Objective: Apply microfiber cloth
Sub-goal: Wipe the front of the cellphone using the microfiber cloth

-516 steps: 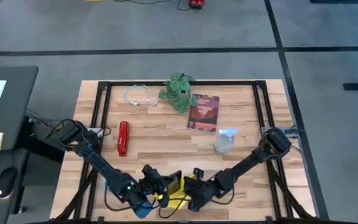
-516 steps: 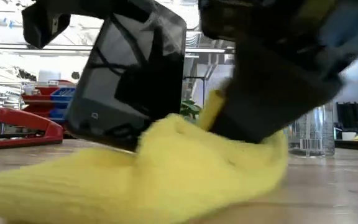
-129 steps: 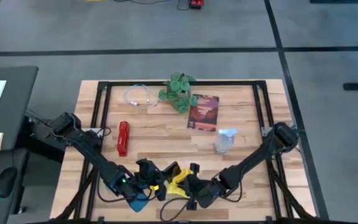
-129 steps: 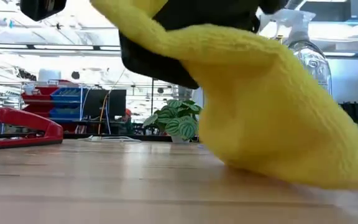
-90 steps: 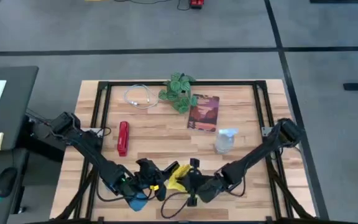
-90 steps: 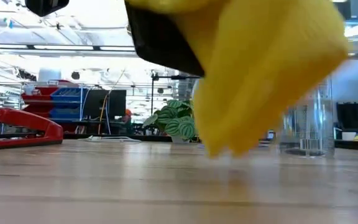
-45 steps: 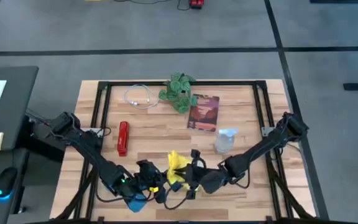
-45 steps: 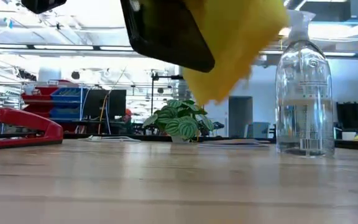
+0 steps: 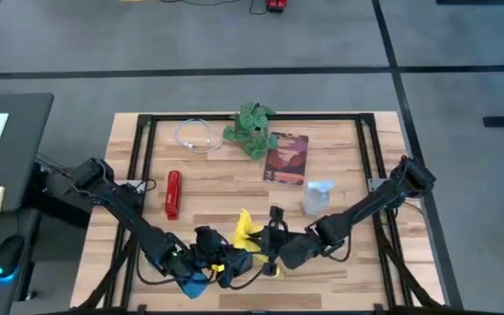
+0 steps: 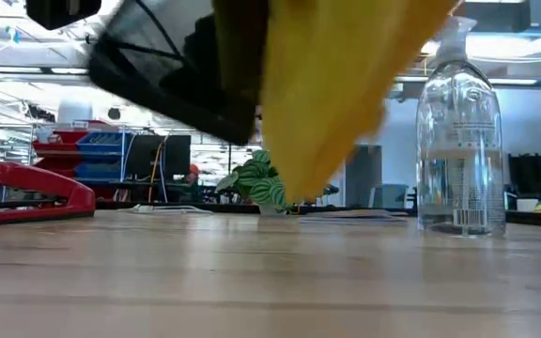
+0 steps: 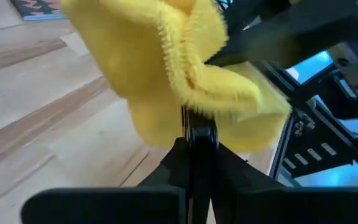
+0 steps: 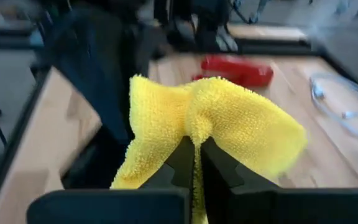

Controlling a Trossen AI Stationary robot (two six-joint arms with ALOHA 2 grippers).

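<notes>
high view: near the front edge of the tabletop (image 9: 208, 188), left hand (image 9: 220, 261) and right hand (image 9: 268, 245) almost meeting, microfiber cloth (image 9: 244, 233) bunched between them, lifted. wiping apparently under way, not finished. red stapler (image 9: 173, 193), spray bottle (image 9: 316, 198), book (image 9: 287, 158), plant (image 9: 252, 128) and cable (image 9: 198, 136) farther back, well apart; bare wood on both sides.

low view: cloth hanging clear of the tabletop, draped against a dark smartphone (image 10: 181, 70) held tilted above it; open wood underneath.

left wrist view: left hand pinched shut on the phone's thin edge, cloth folded over it.

right wrist view: right hand clamped shut on a fold of cloth, stapler beyond.
</notes>
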